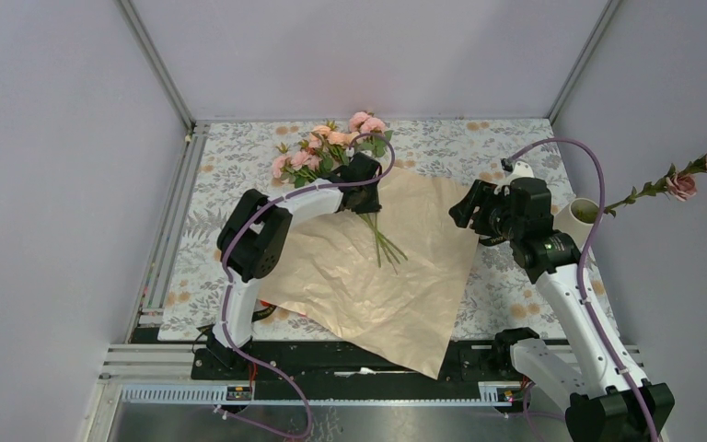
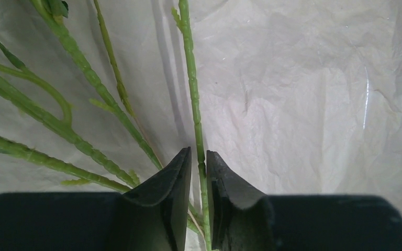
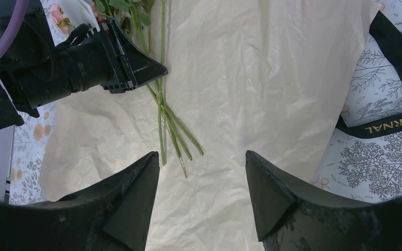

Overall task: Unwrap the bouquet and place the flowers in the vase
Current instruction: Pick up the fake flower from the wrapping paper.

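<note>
Green stem [image 2: 191, 89] sits between left hand [image 2: 199, 157] fingers [image 2: 162, 198], wrist view only.

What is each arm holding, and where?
Left gripper: jaws flank one flower stem on its bare stalk; a firm pinch cannot be told. Right gripper: jaws open, empty.

Right gripper [image 3: 201, 154] hangs with black fingers spread wide and empty above crinkled tan paper [image 3: 261, 78]. Green flower stems [image 3: 170, 123] lie near the paper's upper left corner, with the left gripper [image 3: 152, 70] over them. Off the paper's right edge, a black ribbon [image 3: 392, 63] lies on the floral tablecloth [image 3: 382, 151].
</note>
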Available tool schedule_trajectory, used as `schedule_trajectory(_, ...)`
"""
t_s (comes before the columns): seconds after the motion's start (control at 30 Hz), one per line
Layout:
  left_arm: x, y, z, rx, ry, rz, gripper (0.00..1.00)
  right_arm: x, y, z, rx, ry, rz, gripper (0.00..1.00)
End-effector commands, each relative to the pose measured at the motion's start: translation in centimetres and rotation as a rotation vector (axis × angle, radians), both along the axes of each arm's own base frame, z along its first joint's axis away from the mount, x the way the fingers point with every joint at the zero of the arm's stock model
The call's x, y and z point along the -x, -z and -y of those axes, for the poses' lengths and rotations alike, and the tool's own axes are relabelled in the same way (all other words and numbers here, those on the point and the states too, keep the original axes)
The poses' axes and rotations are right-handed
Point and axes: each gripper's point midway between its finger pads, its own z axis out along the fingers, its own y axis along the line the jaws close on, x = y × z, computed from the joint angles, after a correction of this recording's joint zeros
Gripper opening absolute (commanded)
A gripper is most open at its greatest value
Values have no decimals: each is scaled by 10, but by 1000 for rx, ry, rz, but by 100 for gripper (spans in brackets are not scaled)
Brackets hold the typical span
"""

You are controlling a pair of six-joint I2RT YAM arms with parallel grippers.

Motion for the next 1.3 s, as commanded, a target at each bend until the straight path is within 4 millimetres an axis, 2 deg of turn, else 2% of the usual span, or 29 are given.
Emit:
schedule_trajectory(0.0,-6,-8,13,44,16,27,20,-3,-2,-3,-10,-6,19,68)
schedule_trajectory(0.17,-6,-6,15,46,14,24,13,-3,-2,-3,-11,-4,20,68)
schedule_trajectory(0.33,-4,-10,17,69,4,9,0,-2,-3,-3,-12,-3,26,68)
schedule_trajectory(0.47,-6,-22,20,107,-16,23,0,-2,-7,-3,-15,-3,35,68)
schedule_trajectory(0.6,-4,-43,29,182,1,46,0,-1,-7,-3,-15,-3,34,68)
schedule_trajectory(0.7,-5,-73,34,240,39,128,0,0,-11,-3,-21,-3,44,68)
schedule_trajectory(0.9,6,-146,25,348,83,327,0,2,-22,-7,-59,-9,67,70)
schedule_trajectory(1.03,31,-196,23,474,149,429,0,4,-40,-24,-169,-55,101,71)
schedule_trajectory(1.27,98,-258,10,711,259,534,0,8,-86,-68,-475,-219,169,76)
